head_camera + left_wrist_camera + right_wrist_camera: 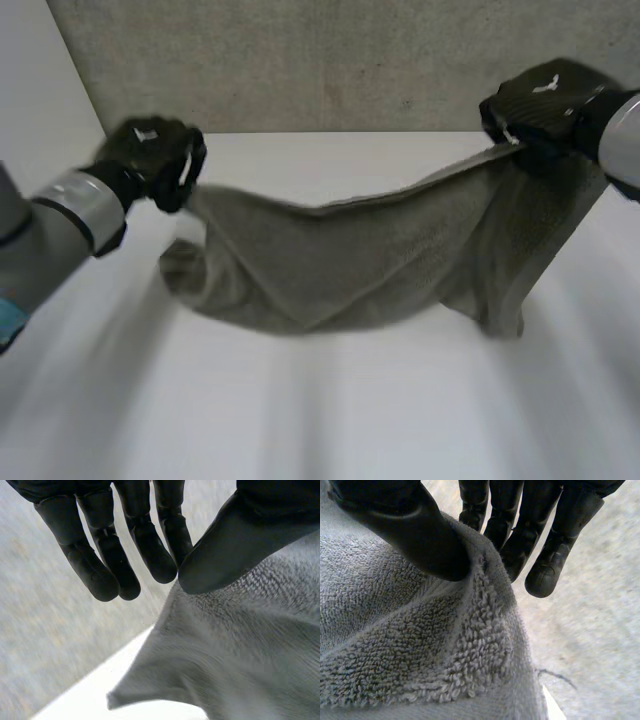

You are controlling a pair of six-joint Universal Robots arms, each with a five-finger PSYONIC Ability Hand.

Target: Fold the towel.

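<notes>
Table (pixel 320 420), white, with grey towel (pixel 370 260) strung between two hands.
Towel's top edge runs hand to hand; its middle sags down to the table. Left hand (pixel 155 160) pinches one top corner between thumb and fingers; right hand (pixel 540 105) pinches the opposite corner likewise.

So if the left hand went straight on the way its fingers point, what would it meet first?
Most likely the grey wall behind the table; nothing else lies beyond the fingers of the left hand, though depth is hard to judge.
</notes>
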